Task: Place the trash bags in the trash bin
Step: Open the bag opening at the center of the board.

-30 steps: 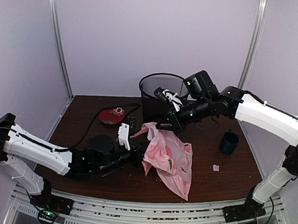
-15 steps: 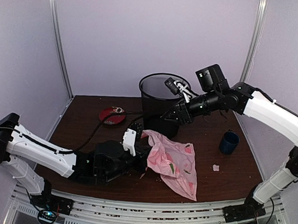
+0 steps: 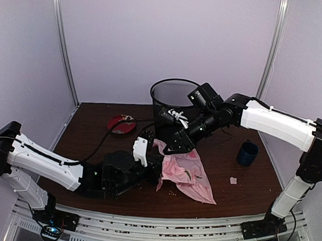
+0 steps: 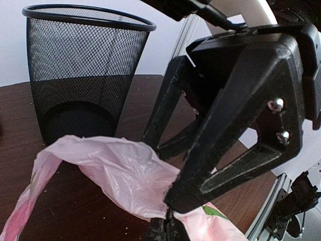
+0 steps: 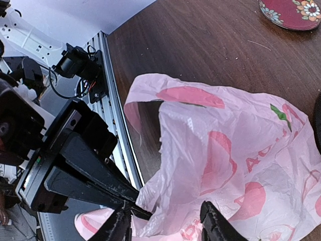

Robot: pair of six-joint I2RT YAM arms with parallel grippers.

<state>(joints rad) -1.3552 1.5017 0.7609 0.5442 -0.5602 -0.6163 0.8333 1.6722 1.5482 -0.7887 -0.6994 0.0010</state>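
Note:
The pale-pink trash bag [image 3: 186, 173] with red prints hangs crumpled from my left gripper above the brown table, in front of the trash bin [image 3: 174, 101], a black wire-mesh basket standing upright. My left gripper [image 3: 157, 167] is well above the table at the bag's left edge, shut on a fold of the plastic [image 4: 118, 170]; its tips [image 4: 168, 227] pinch the film. My right gripper [image 3: 171, 148] hangs open just over the bag's upper edge, with its fingertips [image 5: 213, 221] either side of the pink film [image 5: 225, 145] and not closed on it. In the left wrist view the bin [image 4: 83, 70] stands behind the bag.
A red flowered dish [image 3: 121, 124] sits left of the bin, also at the top of the right wrist view [image 5: 293, 10]. A dark-blue mug [image 3: 248, 153] stands at the right. A small white scrap [image 3: 233, 180] lies near it. Crumbs dot the table.
My right gripper let go of the bag's top, rose toward the bin, then came back down open over the bag. The bag's top sagged. My left gripper stayed shut on it, shifting slightly right.

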